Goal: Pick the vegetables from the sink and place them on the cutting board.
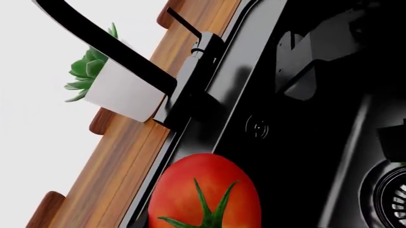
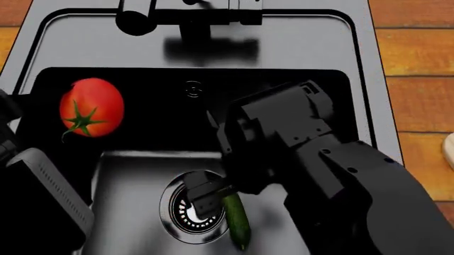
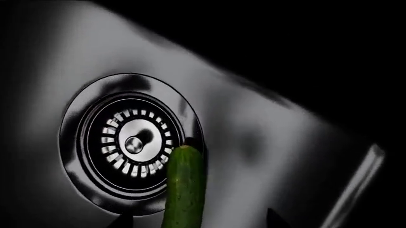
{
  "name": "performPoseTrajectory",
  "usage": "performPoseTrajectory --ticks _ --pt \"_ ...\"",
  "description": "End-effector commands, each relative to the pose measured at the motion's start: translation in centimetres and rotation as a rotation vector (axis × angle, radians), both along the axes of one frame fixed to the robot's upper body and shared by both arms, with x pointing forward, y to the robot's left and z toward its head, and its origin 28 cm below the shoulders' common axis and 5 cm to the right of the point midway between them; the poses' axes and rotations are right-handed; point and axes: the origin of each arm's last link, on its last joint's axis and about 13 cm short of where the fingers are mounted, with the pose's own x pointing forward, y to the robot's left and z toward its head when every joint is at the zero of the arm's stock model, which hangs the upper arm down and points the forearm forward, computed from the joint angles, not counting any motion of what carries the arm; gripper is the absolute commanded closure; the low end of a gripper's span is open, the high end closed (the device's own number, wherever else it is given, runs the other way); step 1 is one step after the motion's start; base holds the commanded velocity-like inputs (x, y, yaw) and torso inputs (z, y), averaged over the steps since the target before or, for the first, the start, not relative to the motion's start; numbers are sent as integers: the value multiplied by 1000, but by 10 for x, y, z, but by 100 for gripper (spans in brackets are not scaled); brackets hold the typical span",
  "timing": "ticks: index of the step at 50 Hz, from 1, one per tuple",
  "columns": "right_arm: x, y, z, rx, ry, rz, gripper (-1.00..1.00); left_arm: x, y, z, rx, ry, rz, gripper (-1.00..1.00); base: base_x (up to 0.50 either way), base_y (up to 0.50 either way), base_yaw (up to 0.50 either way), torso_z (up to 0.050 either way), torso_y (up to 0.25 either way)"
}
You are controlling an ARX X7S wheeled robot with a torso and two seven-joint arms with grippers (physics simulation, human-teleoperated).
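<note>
An orange-brown plank bench (image 2: 418, 53) surrounds the glossy black sink (image 2: 71, 48), with a potted succulent (image 1: 89, 71) behind the faucet (image 1: 114, 47). The glossy red tomato (image 2: 91, 107) is held up in the air by the left gripper. The dark green cucumber (image 2: 236, 220) lies beside the drain strainer (image 3: 130, 142), long axis running near-to-far. The right hand (image 2: 212, 194) is open over the cucumber; the left hand is closed on the tomato.

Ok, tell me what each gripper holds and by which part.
The right gripper holds nothing yet. The tomato seems lifted; the left gripper holds it.
</note>
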Motion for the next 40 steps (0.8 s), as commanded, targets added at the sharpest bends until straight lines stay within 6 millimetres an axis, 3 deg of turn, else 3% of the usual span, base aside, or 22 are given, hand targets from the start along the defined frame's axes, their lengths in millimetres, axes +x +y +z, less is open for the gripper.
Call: performPoseTrajectory --ticks 1,6,38,39,40 --pt "-3 12 -23 13 51 56 -100 0 -2 0 -46 20 -29 100 0 0 0 0 0" --pt "-8 11 -37 -2 102 69 -100 0 -3 -3 -47 32 -36 100 0 0 0 0 0" --pt "-14 4 -76 -9 165 66 -100 0 -2 -12 -32 57 -42 100 0 0 0 0 -1" --pt "-13 2 -76 -40 145 47 100 0 -2 -13 -33 58 -40 100 13 0 1 0 0" --pt "-13 2 -77 -34 152 53 100 0 -2 -13 -32 58 -40 100 0 0 0 -10 -10"
